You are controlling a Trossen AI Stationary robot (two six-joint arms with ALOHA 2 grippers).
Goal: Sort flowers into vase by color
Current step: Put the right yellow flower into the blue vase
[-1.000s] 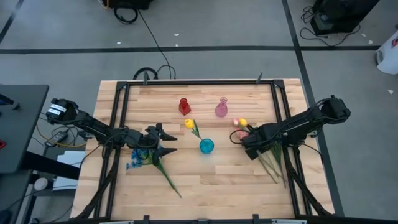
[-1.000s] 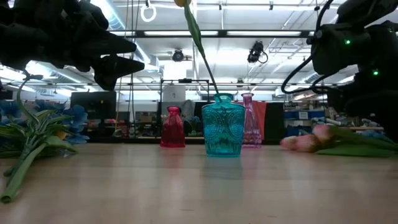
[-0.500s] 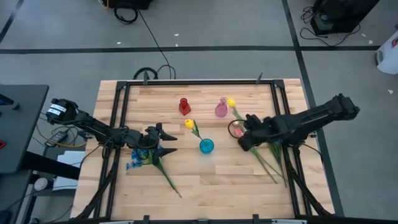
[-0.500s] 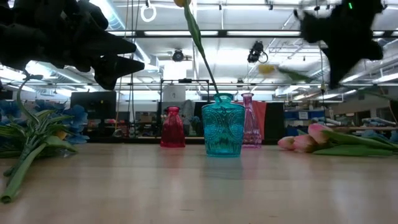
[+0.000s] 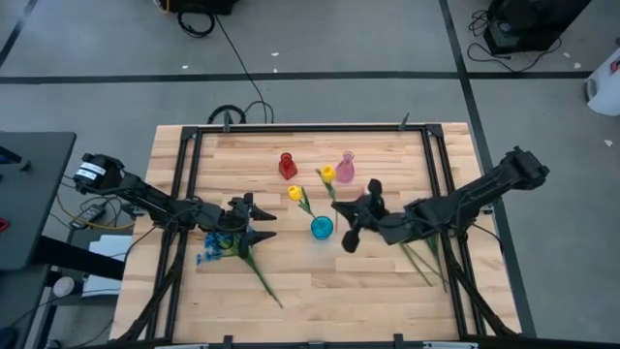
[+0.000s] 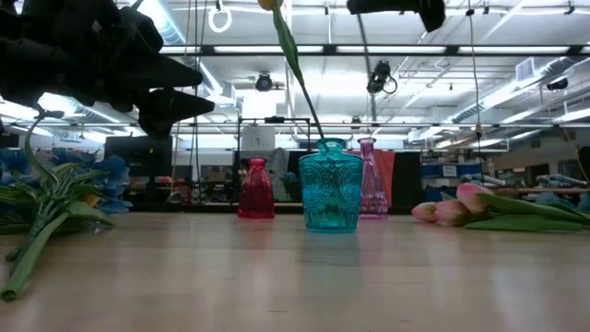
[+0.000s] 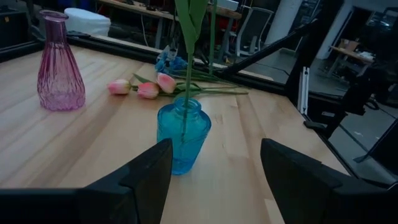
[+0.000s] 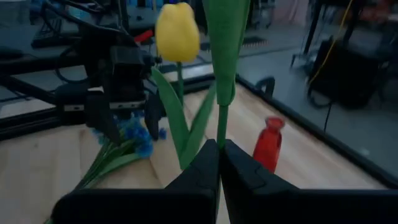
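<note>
- Since the earlier frames, the right gripper (image 5: 354, 225) has swung from the table's 3 o'clock side toward the centre, carrying a yellow tulip (image 5: 328, 174) whose bud now sits between the red vase and the pink vase.
- One wooden table (image 5: 387, 291) carries everything; two arms reach over it, the right from 3 o'clock, the left from 9 o'clock.
- Three vases: a red vase (image 5: 287, 165) and a pink vase (image 5: 346, 168) toward 12 o'clock, a teal vase (image 5: 322, 228) near the centre.
- Two yellow tulips: the carried one, and a second yellow tulip (image 5: 295, 194) standing in the teal vase.
- At least two pink tulips (image 6: 452, 210) lie toward 3 o'clock; the right arm hides most of them from above.
- Blue sprigs (image 5: 211, 250) lie toward 8 o'clock, partly under the left gripper; their number is hard to make out.
- Right gripper: fingers pressed together, pinching the carried tulip's green stem (image 8: 222, 124).
- Left gripper (image 5: 263, 226): fingers spread, holding nothing, above the blue sprigs.
- From table height, the right arm is cut off at the top edge.
</note>
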